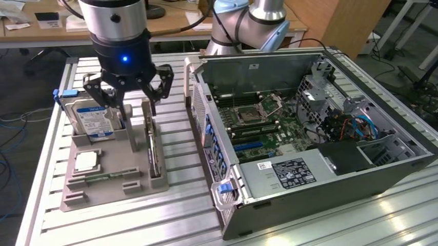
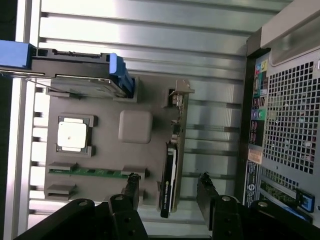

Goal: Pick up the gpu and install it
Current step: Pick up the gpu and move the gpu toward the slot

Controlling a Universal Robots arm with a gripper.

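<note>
Pincer (image 1: 135, 100) spread wide, gripping nothing. I see gpu (image 2: 171, 170) on edge in grey holder (image 2: 107, 150), directly below, between fingertips. My worry: hard drive (image 1: 94, 120) close beside one finger. Skewed descent could clip drive or strike card's top edge, tipping gpu.

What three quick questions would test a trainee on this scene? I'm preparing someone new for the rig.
1. True or false: the gripper holds the graphics card.
2. How does the graphics card sit in the grey tray? A: lying flat. B: standing on edge in a slot. C: hanging over the rim.
3. Which item with a blue-white label stands upright in the same tray?

Key: 1 false, the open gripper is above the card; 2 B; 3 the hard drive.
</note>
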